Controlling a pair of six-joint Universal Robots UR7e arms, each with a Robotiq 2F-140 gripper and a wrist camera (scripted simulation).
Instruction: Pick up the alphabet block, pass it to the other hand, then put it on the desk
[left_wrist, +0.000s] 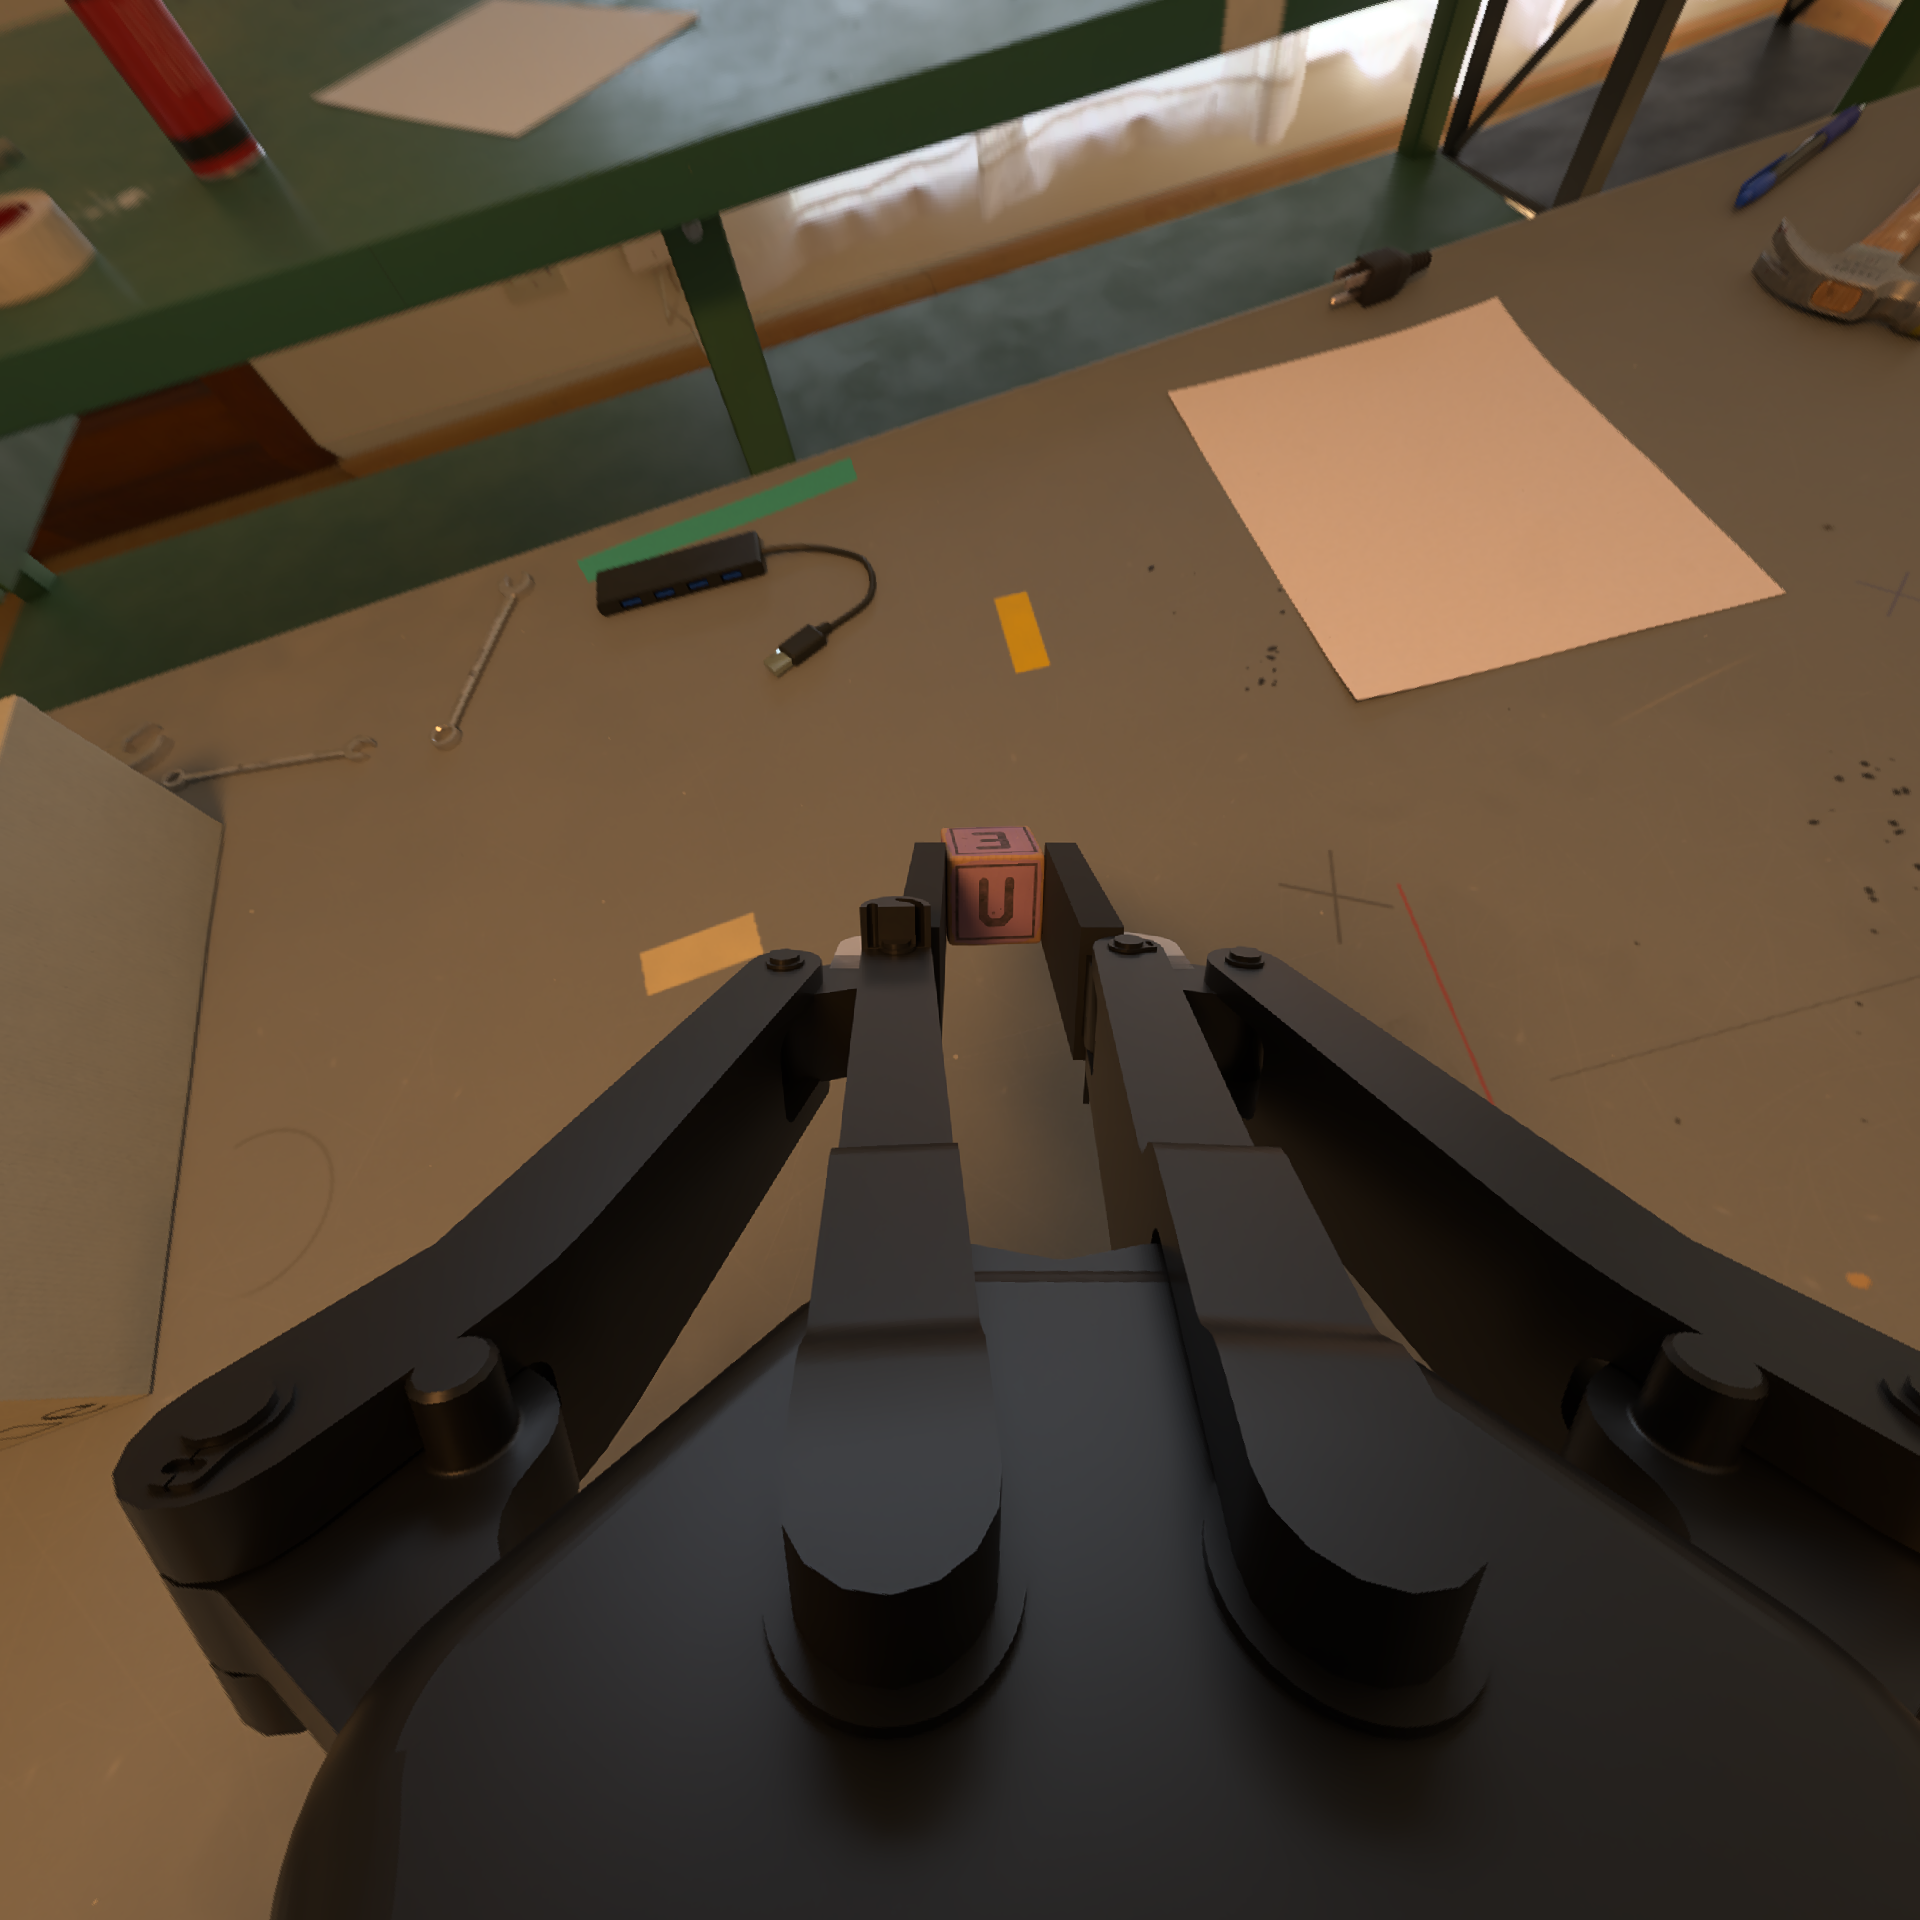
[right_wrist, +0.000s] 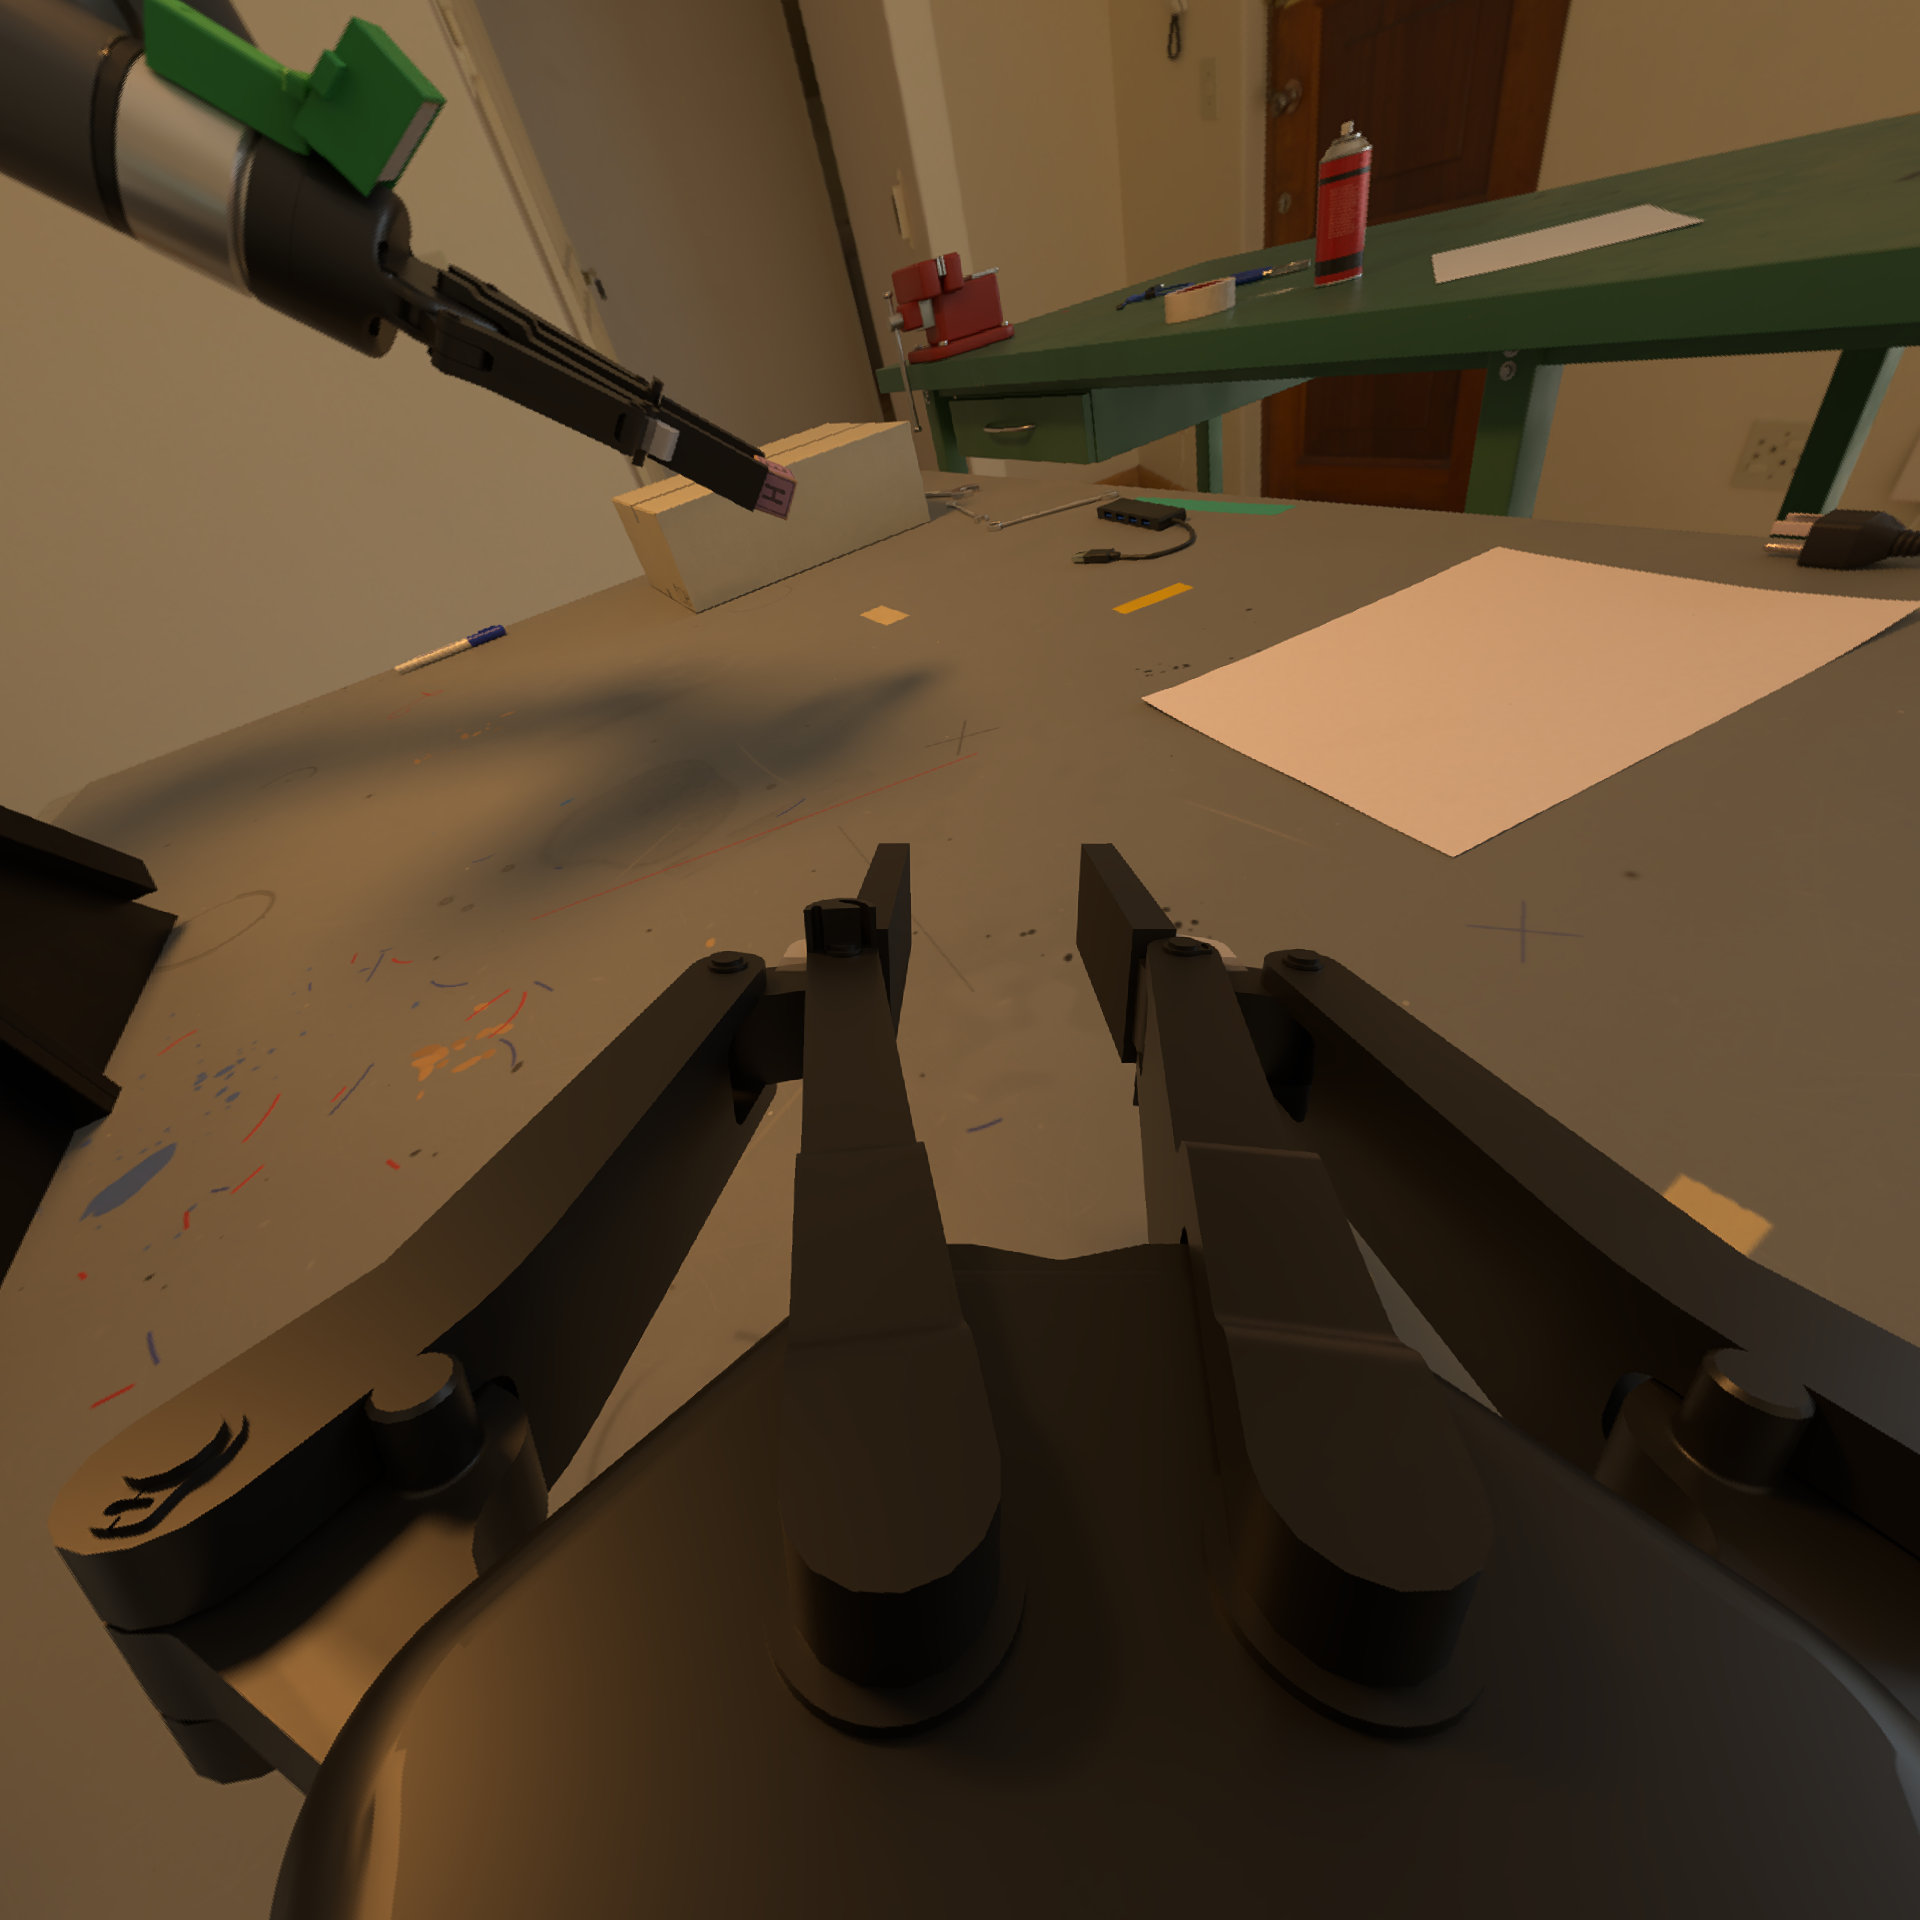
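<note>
The alphabet block (left_wrist: 992, 888) is a small pink-purple cube with dark letters on its faces. My left gripper (left_wrist: 992, 883) is shut on it, one finger on each side, and holds it in the air above the desk (left_wrist: 727, 1039). In the right wrist view the left gripper (right_wrist: 764, 486) reaches in from the upper left, with the block (right_wrist: 777, 492) at its fingertips, well above the desk. My right gripper (right_wrist: 992, 894) is open and empty, low over the desk (right_wrist: 727, 831), far from the block.
On the desk lie a white paper sheet (left_wrist: 1455, 499), a USB hub with cable (left_wrist: 681, 587), two wrenches (left_wrist: 478, 665), a plug (left_wrist: 1377, 278), a hammer (left_wrist: 1849, 275), a pen (right_wrist: 452, 649) and a beige box (right_wrist: 774, 514). A green workbench (right_wrist: 1455, 301) stands behind.
</note>
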